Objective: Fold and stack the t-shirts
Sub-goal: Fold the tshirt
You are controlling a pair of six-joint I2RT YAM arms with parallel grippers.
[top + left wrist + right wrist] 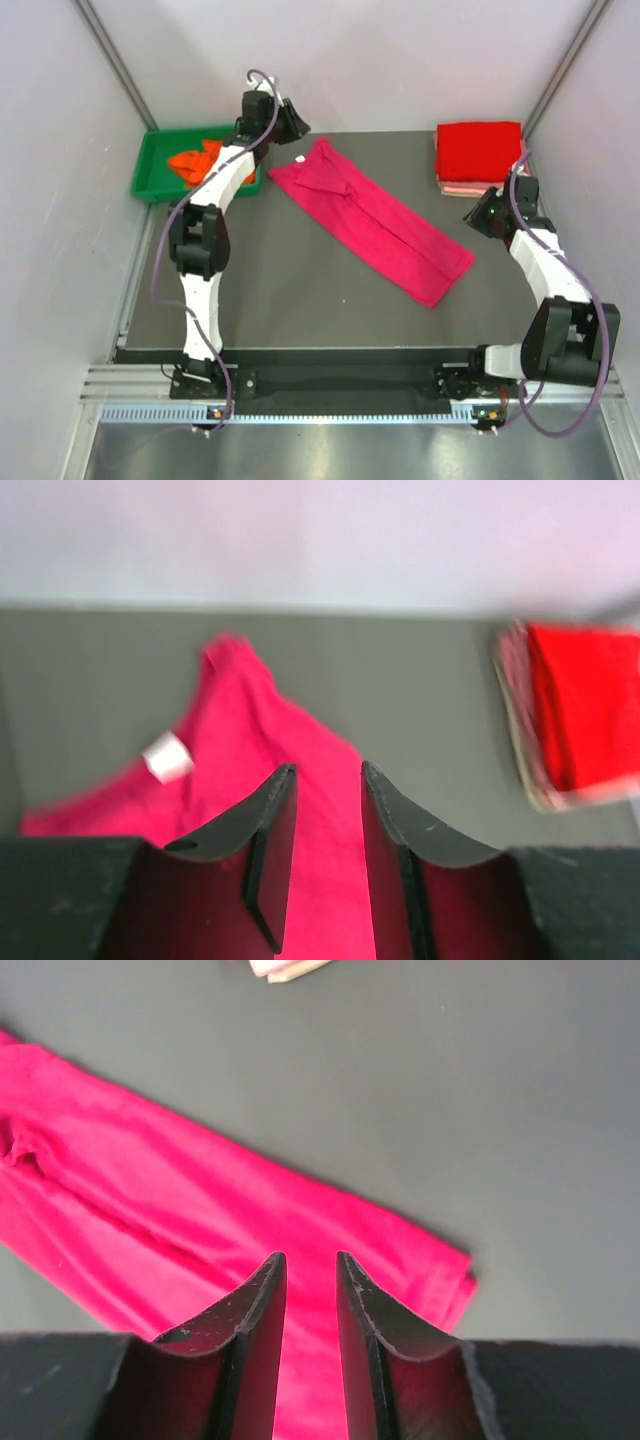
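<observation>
Top external view: orange t-shirt (pixel 195 160) in the tray (pixel 150 186), far left corner. My left gripper (pixel 325 771), parted and empty, hovers by the collar of the magenta t-shirt (pixel 370 220), mid-surface; right gripper (pixel 310 1257), likewise, near its hem. Next, I judge, a crosswise fold. Layers under the red t-shirt (pixel 478 150), far right corner, are unclear

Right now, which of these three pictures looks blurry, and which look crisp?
Left wrist view: smeared all over, the magenta shirt and the folded red shirt have soft edges. Right wrist view: crisper, the cloth's nap shows. Top view: sharp, evenly lit, only faint shadows on the table.
</observation>
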